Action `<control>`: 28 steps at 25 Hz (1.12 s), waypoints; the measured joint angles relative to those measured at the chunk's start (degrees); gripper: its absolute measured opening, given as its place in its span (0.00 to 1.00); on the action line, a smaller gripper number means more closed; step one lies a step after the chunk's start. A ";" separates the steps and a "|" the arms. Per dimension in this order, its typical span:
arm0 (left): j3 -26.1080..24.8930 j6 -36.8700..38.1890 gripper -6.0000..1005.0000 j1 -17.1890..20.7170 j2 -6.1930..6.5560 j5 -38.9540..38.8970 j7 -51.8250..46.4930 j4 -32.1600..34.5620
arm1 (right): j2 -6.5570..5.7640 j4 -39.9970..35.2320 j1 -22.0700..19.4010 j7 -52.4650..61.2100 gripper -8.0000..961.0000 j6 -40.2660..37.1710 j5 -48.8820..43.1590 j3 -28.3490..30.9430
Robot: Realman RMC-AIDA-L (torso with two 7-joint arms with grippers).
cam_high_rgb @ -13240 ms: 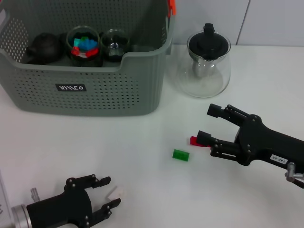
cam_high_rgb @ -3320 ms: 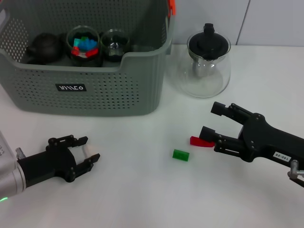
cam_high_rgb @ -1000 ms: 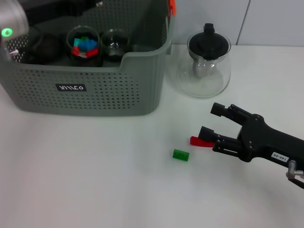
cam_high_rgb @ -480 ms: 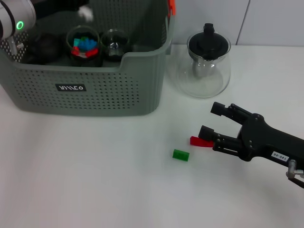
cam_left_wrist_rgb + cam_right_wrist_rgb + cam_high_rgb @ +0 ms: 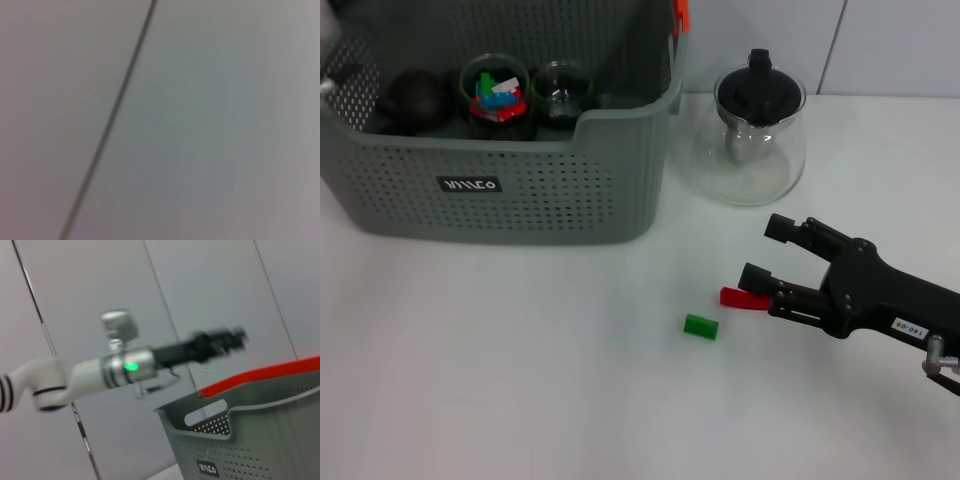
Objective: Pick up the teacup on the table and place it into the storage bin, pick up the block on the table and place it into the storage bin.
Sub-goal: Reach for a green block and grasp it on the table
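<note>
**Left gripper above the bin, right gripper spread high above the red block**

Left gripper (image 5: 220,342) hangs high over the bin (image 5: 520,190); whether it is spread or closed I cannot tell. In the bin stand a cup (image 5: 495,95) with small blocks inside and a glass cup (image 5: 560,95); no teacup shows on the table.

The green block (image 5: 700,326) lies on the table, near the red block (image 5: 738,297). The right gripper (image 5: 765,253) is spread wide and holds nothing. The red block lies well below its lower finger, not between the two. If the gripper closes from here, I think it will close on air above the block. A sweep would also pass over the green block, and a lift toward the bin could hit the glass teapot (image 5: 760,125).
</note>
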 joint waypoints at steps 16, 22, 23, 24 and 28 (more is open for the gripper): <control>-13.99 44.61 0.52 13.43 1.87 16.23 23.95 -9.55 | -0.26 -0.01 -0.42 0.00 0.91 -0.12 -0.28 -0.03; -14.04 40.96 0.52 14.98 0.29 24.56 32.04 -9.99 | -0.99 -3.26 -1.42 1.82 0.91 -3.34 -3.35 -0.64; -14.05 40.84 0.52 15.04 0.13 24.59 32.61 -10.15 | -1.25 -5.41 -1.76 3.83 0.91 -4.74 -4.81 -0.68; -14.09 40.82 0.52 15.02 0.05 24.56 33.25 -10.30 | -1.61 -8.30 -2.04 6.51 0.90 -5.65 -6.12 -0.66; -14.16 41.18 0.52 14.71 0.01 24.55 34.16 -10.60 | -2.20 -25.57 -2.48 25.52 0.90 -6.99 -17.76 -0.68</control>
